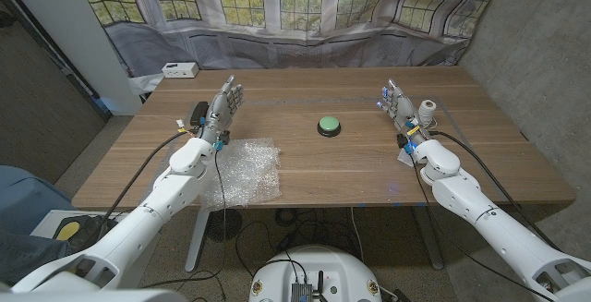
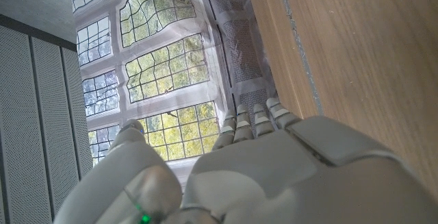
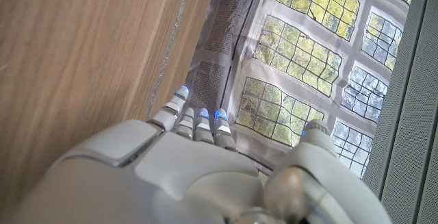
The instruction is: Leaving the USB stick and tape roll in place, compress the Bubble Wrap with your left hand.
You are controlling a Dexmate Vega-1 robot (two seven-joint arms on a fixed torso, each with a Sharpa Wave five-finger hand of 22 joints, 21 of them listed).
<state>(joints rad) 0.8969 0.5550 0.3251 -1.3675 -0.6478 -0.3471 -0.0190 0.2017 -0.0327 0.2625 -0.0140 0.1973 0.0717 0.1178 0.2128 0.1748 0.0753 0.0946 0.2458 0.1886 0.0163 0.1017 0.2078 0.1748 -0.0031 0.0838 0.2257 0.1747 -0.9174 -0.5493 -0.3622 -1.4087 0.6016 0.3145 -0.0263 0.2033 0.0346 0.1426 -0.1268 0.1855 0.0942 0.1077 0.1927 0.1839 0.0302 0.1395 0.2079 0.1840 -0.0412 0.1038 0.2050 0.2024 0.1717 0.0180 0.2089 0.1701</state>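
Head view first: we see the Bubble Wrap [image 1: 247, 173] lying as a flat, clear sheet on the wooden table [image 1: 369, 168], on the robot's left of the green button [image 1: 329, 126] and nearer the front edge. Our left hand [image 1: 220, 108] holds nothing, fingers straight and apart, and sits just beyond the sheet's far edge. We judge the wrap light, soft and springy, likely to slide on the smooth wood, so we would press down on its middle rather than pinch an edge. A dark object [image 1: 196, 114] we cannot identify sits just beside the left hand. Across from the button, our right hand [image 1: 399, 103] is also empty with fingers spread, a small white roll [image 1: 427, 112] just beside it. Nothing lies on the wrap.
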